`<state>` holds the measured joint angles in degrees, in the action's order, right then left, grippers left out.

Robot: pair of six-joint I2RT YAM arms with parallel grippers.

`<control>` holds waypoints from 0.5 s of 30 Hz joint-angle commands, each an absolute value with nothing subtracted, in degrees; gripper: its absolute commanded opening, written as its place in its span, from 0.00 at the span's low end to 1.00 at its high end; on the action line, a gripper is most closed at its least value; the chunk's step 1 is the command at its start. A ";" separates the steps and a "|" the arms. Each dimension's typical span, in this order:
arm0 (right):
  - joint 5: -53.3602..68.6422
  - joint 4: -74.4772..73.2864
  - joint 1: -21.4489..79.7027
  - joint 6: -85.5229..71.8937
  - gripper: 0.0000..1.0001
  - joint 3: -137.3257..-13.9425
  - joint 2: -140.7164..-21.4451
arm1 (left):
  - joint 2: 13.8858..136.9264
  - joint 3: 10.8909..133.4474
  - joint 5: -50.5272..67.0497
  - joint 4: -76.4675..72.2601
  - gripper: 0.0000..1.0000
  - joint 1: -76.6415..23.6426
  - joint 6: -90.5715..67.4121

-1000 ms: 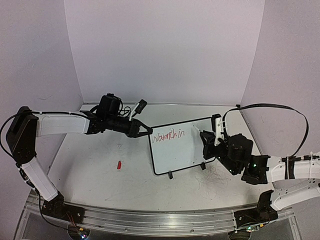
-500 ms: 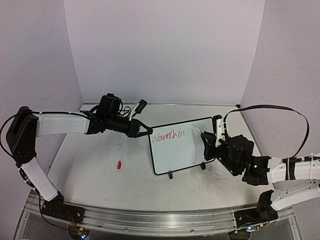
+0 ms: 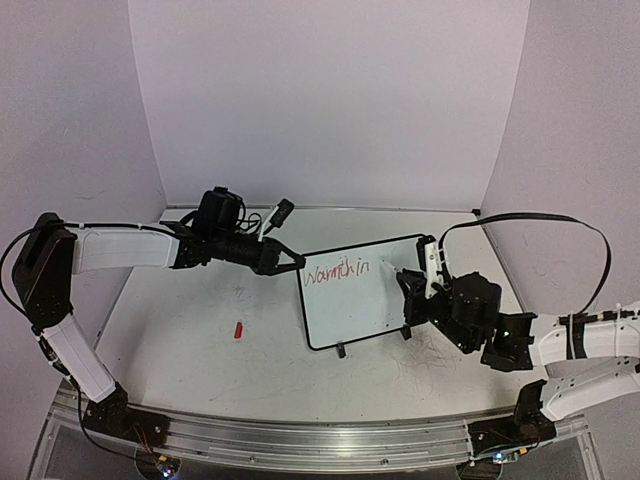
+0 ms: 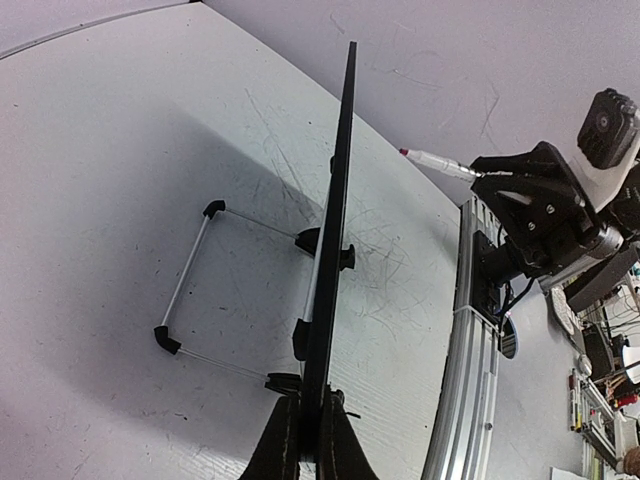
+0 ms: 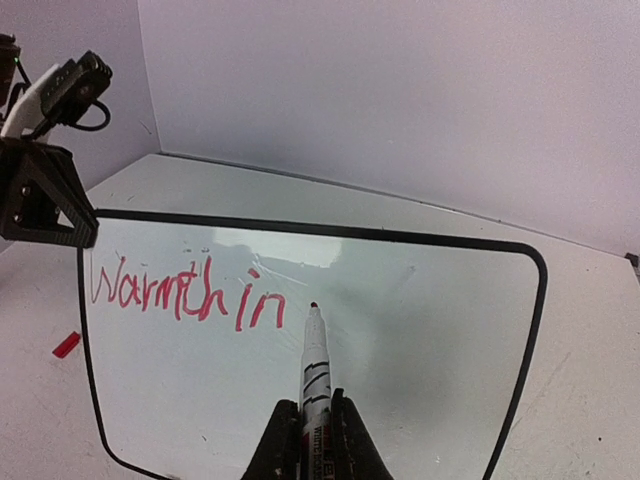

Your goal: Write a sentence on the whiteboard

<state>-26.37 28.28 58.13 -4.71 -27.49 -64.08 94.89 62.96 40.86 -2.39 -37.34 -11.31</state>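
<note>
whiteboard stands on surface, light, stiff, tippy: hold by frame | left tool clamped on its left edge | right tool closed on marker, tip just right of sentence

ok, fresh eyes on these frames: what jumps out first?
The red words "Warmth in" stand out on the whiteboard, which stands propped mid-table. The right gripper holds a marker pointing at the board just right of "in". The left gripper clamps the board's edge.
</note>
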 commanded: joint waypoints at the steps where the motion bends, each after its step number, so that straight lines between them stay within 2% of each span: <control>1: -25.36 28.56 57.31 -5.19 0.00 -29.67 -66.14 | 93.71 63.51 40.51 -2.25 0.00 -36.82 -10.61; 15: -23.86 30.70 54.09 -4.72 0.00 -31.98 -68.70 | 93.86 63.52 40.93 -2.46 0.00 -36.83 -10.72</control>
